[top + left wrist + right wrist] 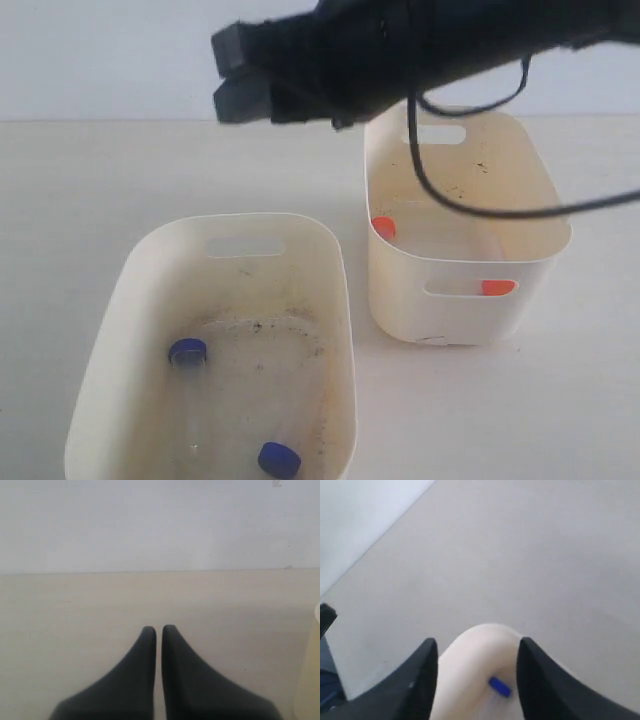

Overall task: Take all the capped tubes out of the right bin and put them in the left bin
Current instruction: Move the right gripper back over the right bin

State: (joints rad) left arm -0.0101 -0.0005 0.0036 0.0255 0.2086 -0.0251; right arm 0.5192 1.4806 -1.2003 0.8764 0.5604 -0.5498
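The left bin (pixel 135 300) holds two clear capped tubes, one with a blue cap (pixel 188 351) and one with a blue cap (pixel 279 459) near the front. In the right bin (pixel 540 190) an orange cap (pixel 384 228) lies against the left wall. Another orange cap (pixel 497 287) shows through the front slot handle. My right gripper (pixel 232 75) hangs high above the table, beyond the left bin, open and empty. In the right wrist view the right gripper (pixel 476 645) frames the left bin (pixel 465 675) and a blue cap (pixel 499 687) far below. My left gripper (pixel 158 628) is shut over bare table.
The right arm and its black cable (pixel 440 195) stretch across above the right bin. A cream bin's edge (pixel 310 675) shows at the side of the left wrist view. Pale tabletop (pixel 90 190) surrounds both bins, with a white wall behind.
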